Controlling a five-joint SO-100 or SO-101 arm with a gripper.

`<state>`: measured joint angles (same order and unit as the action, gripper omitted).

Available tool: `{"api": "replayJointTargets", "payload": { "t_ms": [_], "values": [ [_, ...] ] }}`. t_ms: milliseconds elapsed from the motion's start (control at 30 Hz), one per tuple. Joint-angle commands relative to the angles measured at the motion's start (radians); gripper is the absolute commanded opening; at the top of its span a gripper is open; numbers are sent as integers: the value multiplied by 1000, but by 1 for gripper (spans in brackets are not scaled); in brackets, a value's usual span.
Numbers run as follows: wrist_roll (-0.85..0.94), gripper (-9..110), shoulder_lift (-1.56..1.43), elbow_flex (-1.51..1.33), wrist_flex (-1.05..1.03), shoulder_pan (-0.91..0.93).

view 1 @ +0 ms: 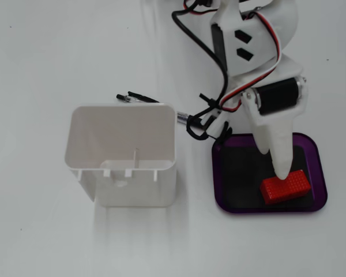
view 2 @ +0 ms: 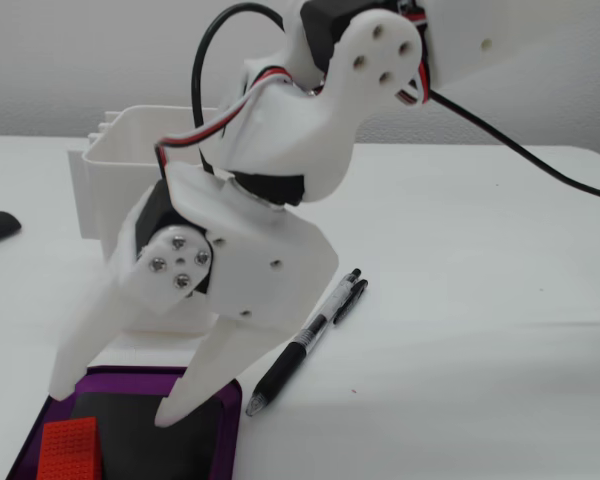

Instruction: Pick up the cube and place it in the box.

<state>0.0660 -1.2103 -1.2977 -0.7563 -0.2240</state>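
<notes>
Cube [view 1: 285, 186]: small red ribbed block lying flat on the black floor of the box [view 1: 320, 173], toward the corner nearest the camera in the overhead-style fixed view; free of the fingers.
Gripper [view 2: 115, 388]: fingers spread apart, empty, tips just above the tray.
Handling (judged): rigid, light plastic; the ribbing likely resists slip.
Hold point (judged): across the two long flat sides, at mid-length.
Bystanders: white container [view 1: 124, 156] and pen [view 2: 305, 340] beside the tray.

The arm [view 1: 259, 75] hides little of the pen [view 1: 139, 98].
</notes>
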Motion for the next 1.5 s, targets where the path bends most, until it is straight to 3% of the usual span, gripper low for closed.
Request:
{"api": "replayJointTargets", "payload": {
  "t_ms": [0,267,433,667,833,967,1233,1467],
  "values": [
    [-8,21,-179,101,-155,3],
    [-6,20,-571,129,-584,3],
    [-5,20,-884,-15,-744,5],
    [-6,20,-1368,-526,-703,31],
    [2,20,-1683,-1005,-477,227],
    [-11,21,-1910,-1292,-379,284],
    [-12,20,-2255,-1644,-330,284],
    [-15,20,-2226,-1736,-342,281]
  ]
}}
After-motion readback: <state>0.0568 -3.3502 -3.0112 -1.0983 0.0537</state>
